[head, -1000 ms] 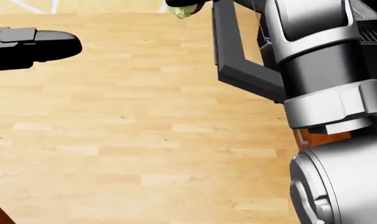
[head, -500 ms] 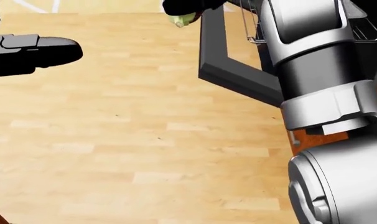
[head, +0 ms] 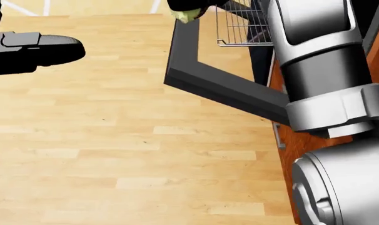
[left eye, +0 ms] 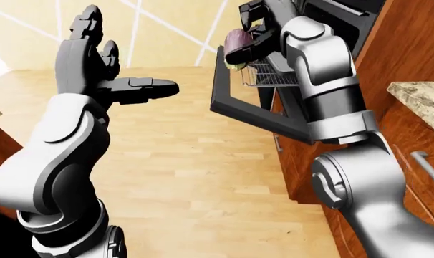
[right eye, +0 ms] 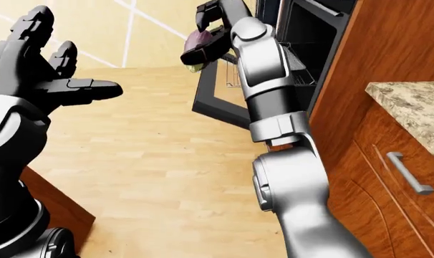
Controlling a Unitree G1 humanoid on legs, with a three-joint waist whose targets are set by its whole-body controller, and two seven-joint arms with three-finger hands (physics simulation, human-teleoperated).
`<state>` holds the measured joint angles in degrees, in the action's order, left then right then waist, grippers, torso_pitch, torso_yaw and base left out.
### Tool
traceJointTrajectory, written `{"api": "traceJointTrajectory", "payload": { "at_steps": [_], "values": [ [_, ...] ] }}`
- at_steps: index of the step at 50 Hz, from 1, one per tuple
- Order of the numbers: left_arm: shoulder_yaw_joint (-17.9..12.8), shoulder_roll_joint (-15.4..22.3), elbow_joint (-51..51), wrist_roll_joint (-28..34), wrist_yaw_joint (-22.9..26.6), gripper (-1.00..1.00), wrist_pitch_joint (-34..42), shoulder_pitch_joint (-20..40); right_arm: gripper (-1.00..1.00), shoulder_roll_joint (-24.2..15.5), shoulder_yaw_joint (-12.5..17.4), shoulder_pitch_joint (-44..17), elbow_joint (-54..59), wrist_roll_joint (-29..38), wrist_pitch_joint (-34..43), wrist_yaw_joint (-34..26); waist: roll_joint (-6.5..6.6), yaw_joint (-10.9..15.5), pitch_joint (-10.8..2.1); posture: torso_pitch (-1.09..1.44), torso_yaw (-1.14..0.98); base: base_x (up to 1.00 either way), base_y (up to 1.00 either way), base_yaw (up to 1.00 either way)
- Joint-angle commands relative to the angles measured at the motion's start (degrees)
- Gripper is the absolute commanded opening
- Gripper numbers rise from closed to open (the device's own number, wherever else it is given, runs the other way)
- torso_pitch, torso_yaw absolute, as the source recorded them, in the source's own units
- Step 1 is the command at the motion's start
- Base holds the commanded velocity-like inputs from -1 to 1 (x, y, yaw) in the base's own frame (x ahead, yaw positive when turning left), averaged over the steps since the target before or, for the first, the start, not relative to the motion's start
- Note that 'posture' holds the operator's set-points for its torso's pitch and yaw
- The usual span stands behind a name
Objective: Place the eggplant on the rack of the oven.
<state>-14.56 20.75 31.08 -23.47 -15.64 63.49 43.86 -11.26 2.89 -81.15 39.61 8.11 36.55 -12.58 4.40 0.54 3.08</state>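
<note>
The eggplant (left eye: 237, 44) is sitting clenched in the right hand (left eye: 251, 33), hanging over the open oven door's (left eye: 240, 110) outer edge, just short of the rack (left eye: 271, 75). Black fingers are hiding part of it. The left hand (left eye: 106, 70) is spreading open, empty, well apart above the floor (left eye: 203, 161).

arms (left eye: 325, 80): glossy silver-grey shells, rounded joints | hands: black; slender fingers (left eye: 142, 88)

open oven door (head: 208, 77) and wire rack (head: 242, 28) over wooden floor (head: 114, 140)
</note>
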Motion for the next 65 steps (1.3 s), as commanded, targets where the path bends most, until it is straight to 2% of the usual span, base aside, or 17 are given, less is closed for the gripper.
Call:
{"api": "traceJointTrajectory", "payload": {
  "at_steps": [1, 8, 11, 12, 14, 21, 25, 26, 29, 33, 35, 37, 40, 48, 54, 56, 65],
  "values": [
    [-0.3, 0.6, 1.2, 0.2, -0.1, 1.0, -1.3, 2.0, -1.0, -0.8, 0.6, -2.7, -1.7, -0.1, -1.6, 0.3, 1.16, -0.9, -1.89, 0.0, 0.0, 0.2, -0.31, 0.0],
    [-0.6, 0.7, 1.3, 0.0, -0.1, 1.0, -1.2, 2.1, -1.0, -0.8, 0.4, -2.5, -1.9, 0.3, -1.6, 0.3, -2.09, -0.1, -1.77, 0.0, 0.0, 0.21, -0.31, 0.0],
    [-0.4, 0.7, 1.2, 0.0, -0.1, 1.0, -1.4, 2.0, -1.0, -1.0, 0.5, -3.0, -1.2, 0.4, -1.8, 0.1, -7.49, 0.3, -3.07, 0.0, 0.0, 0.21, -0.3, 0.0],
    [-0.4, 0.7, 1.2, 0.0, -0.1, 1.0, -1.4, 2.0, -1.0, -1.0, 0.5, -3.1, -1.1, 0.4, -1.8, 0.1, -5.78, -0.3, -2.43, 0.0, 0.0, 0.21, -0.3, 0.0],
    [-0.3, 0.6, 1.1, 0.1, 0.0, 1.0, -1.6, 1.8, -1.0, -1.0, 0.5, -3.1, -0.9, 0.5, -1.9, 0.0, -6.28, -0.2, -1.72, 0.0, 0.0, 0.21, -0.3, 0.0],
    [-0.2, 0.5, 0.9, 0.2, 0.1, 1.0, -1.8, 1.7, -1.0, -1.0, 0.6, -3.7, 0.1, 0.6, -2.3, 0.2, -1.86, -0.7, -0.77, 0.0, 0.0, 0.26, -0.28, 0.0],
    [-0.2, 0.5, 0.8, 0.3, 0.0, 1.0, -1.7, 2.0, -1.0, -1.0, 0.6, -3.9, 0.5, 0.6, -2.5, 0.1, 2.54, -1.2, -1.71, 0.0, 0.0, 0.37, -0.27, 0.0],
    [-0.3, 0.5, 0.9, 0.2, 0.0, 1.0, -1.6, 2.0, -1.0, -1.0, 0.6, -3.9, 0.4, 0.6, -2.4, 0.3, 0.72, -0.7, -1.47, 0.0, 0.0, 0.36, -0.27, 0.0],
    [-0.3, 0.5, 0.9, 0.2, 0.0, 1.0, -1.5, 2.1, -1.0, -1.0, 0.6, -3.6, -0.1, 0.6, -2.2, 0.3, 1.2, -1.0, -2.29, 0.0, 0.0, 0.37, -0.27, 0.0],
    [-0.4, 0.6, 1.0, 0.2, 0.0, 1.0, -1.5, 2.1, -1.0, -1.0, 0.6, -3.3, -0.7, 0.7, -1.8, 0.3, -1.03, -0.2, -1.84, 0.0, 0.0, 0.37, -0.24, 0.0],
    [-0.4, 0.6, 1.0, 0.1, -0.1, 1.0, -1.5, 2.1, -1.0, -1.0, 0.6, -3.3, -0.7, 0.6, -1.9, 0.3, -2.87, 0.2, -1.76, 0.0, 0.0, 0.32, -0.2, 0.0],
    [-0.4, 0.6, 0.9, 0.2, -0.1, 1.0, -1.5, 2.2, -1.0, -1.0, 0.6, -3.3, -0.4, 0.6, -2.2, 0.4, -6.82, 0.5, -2.95, 0.0, 0.0, 0.29, -0.17, 0.0],
    [-0.3, 0.5, 0.9, 0.2, -0.2, 1.0, -1.4, 2.3, -1.0, -0.9, 0.6, -3.0, -0.3, 0.6, -2.3, 0.4, -6.86, 0.0, -1.49, 0.0, 0.0, 0.28, -0.17, 0.0],
    [-0.3, 0.5, 0.6, 0.2, -0.2, 1.0, -1.7, 2.3, -1.0, -0.7, 0.6, -3.5, 0.9, 0.6, -3.1, 0.6, -3.93, -0.6, -1.72, 0.0, 0.0, 0.26, -0.04, 0.0],
    [-0.2, 0.5, 0.6, 0.1, -0.3, 1.0, -1.8, 2.2, -1.0, -0.8, 0.6, -3.6, 0.5, 0.7, -2.8, 0.5, 0.83, -1.8, -4.03, 0.0, 0.0, 0.21, 0.0, 0.0],
    [-0.2, 0.6, 0.5, 0.1, -0.2, 1.0, -1.8, 2.3, -1.0, -0.9, 0.6, -3.5, 0.5, 0.7, -2.9, 0.6, 1.17, -1.5, -1.84, 0.0, 0.0, 0.18, 0.0, 0.0],
    [-0.3, 0.5, 0.7, 0.0, -0.3, 1.0, -1.7, 2.2, -1.0, -0.9, 0.5, -4.0, 0.7, 0.7, -2.6, 0.4, -2.75, -0.7, -2.49, 0.0, 0.0, 0.13, 0.0, 0.0]
  ]
}}
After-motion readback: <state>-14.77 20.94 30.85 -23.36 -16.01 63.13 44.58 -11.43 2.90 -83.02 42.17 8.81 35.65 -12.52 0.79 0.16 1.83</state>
